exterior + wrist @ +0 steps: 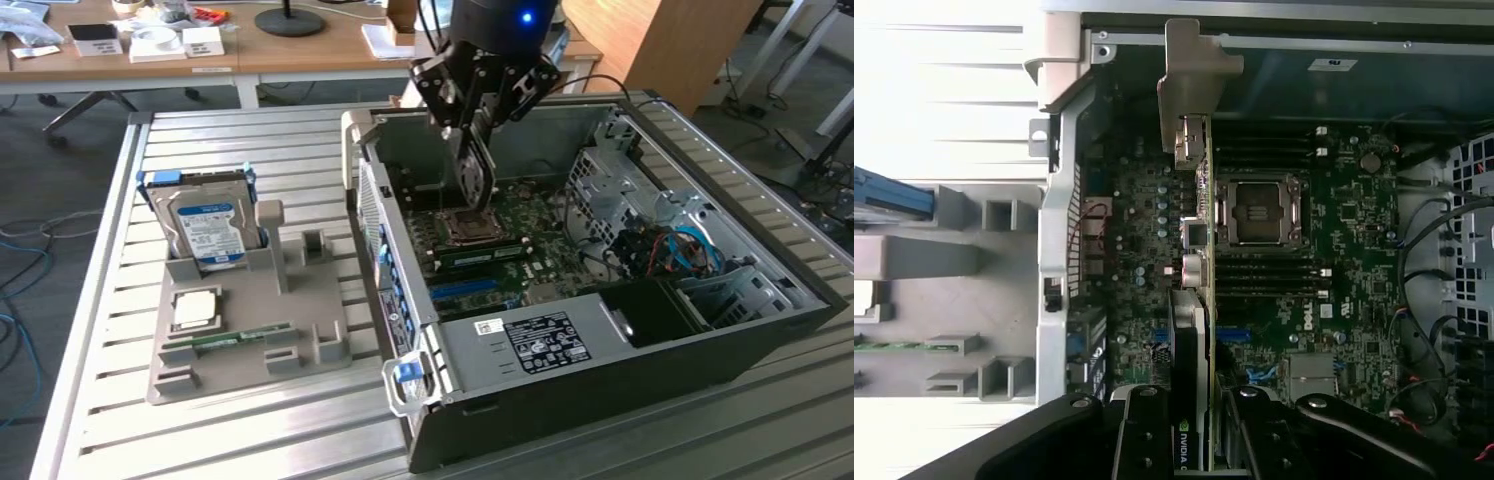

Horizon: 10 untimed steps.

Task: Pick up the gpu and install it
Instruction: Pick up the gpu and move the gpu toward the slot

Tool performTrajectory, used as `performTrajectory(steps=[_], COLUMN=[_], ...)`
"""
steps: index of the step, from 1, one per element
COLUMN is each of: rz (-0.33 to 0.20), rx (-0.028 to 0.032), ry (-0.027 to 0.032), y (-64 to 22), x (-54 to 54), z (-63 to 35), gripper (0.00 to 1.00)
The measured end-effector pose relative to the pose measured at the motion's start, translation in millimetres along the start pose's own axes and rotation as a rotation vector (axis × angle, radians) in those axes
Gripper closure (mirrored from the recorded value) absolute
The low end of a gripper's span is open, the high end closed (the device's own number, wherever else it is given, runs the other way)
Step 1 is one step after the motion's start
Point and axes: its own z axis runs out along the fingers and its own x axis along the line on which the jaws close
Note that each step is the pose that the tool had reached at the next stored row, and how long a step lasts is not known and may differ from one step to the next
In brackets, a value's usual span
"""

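- Grip status: we are observing the black two-finger gripper (pixel 471 140) pinching the gpu (pixel 471 190), a thin flat dark circuit card with a silver metal bracket (pixel 1194 70) at one end. The jaws are pressing on both flat faces of the card.
- Card position: the gpu is hanging on edge inside the open dark-grey metal computer case (pixel 601 400). It is sitting above the green motherboard (pixel 534 215), just beside the square silver processor socket (pixel 467 228).
- Contact: we are not able to tell whether the card's lower edge is touching the motherboard.
- Wrist view: we are looking along the card's edge. The bracket is lying near the case wall, and the black fingers (pixel 1144 440) are flanking the card.
- Surroundings: on the exterior view's left, a grey moulded parts holder (pixel 320 310) is resting on the slatted aluminium table (pixel 240 150), well apart from the gripper. A silver hard drive with a blue-white label (pixel 203 228) is standing upright in it, and a narrow green RAM stick (pixel 230 338) is standing on its long edge in it.
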Motion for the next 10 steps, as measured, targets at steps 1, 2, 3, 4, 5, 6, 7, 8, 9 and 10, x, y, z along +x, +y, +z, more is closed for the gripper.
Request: performTrajectory(steps=[1, 2, 3, 4, 5, 6, 7, 8, 9, 10], rz=[0.000, 0.000, 0.000, 0.000, 0.000, 0.000, 0.000, 0.000, 0.000, 0.000], rx=[-0.0002, -0.0003, -0.0005, -0.0007, -0.0011, -0.0012, -0.0013, -0.0016, -0.0019, -0.0021], ry=[0.0000, 0.0001, 0.0000, 0.0000, 0.0000, 0.0000, 0.0000, 0.0000, 0.0000, 0.0001], y=[0.0, 0.1, 0.2, 0.2, 0.2, 0.3, 0.3, 0.4, 0.4, 0.5], x=[-2.0, -4.1, -6.0, -7.9, -9.8, -11.8, -13.7, -15.6, -17.5, -19.6], z=[0.1, 0.1, 0.2, 0.2, 0.3, 0.4, 0.4, 0.5, 0.6, 0.6], gripper=[0.73, 0.73, 0.73, 0.73, 0.73, 0.73, 0.73, 0.73, 0.73, 0.73])
